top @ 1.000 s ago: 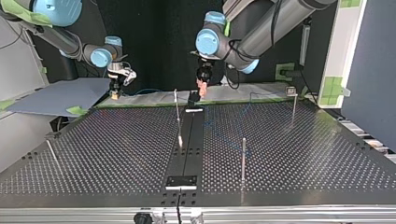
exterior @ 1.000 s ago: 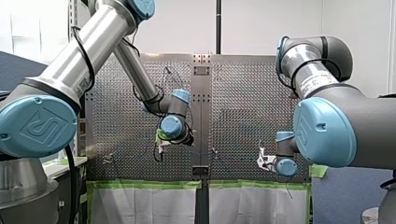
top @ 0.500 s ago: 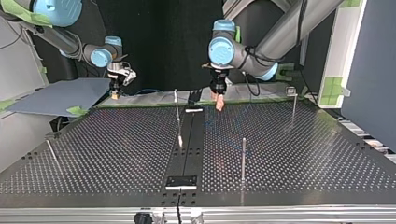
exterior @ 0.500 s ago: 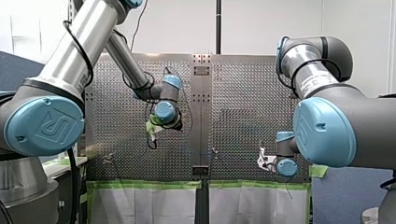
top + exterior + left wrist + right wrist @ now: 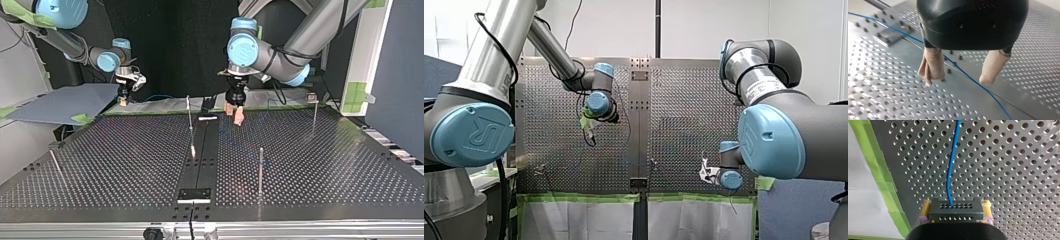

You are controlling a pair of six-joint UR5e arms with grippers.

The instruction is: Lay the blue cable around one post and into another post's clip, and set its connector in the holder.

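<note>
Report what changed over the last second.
My left hand swung toward the top view's right and out over the table, now open above the blue cable, holding nothing. My right hand stayed put, shut on the connector.

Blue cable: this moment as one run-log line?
left hand open over blue cable | right hand shut on connector | cable lying on perforated table
</note>
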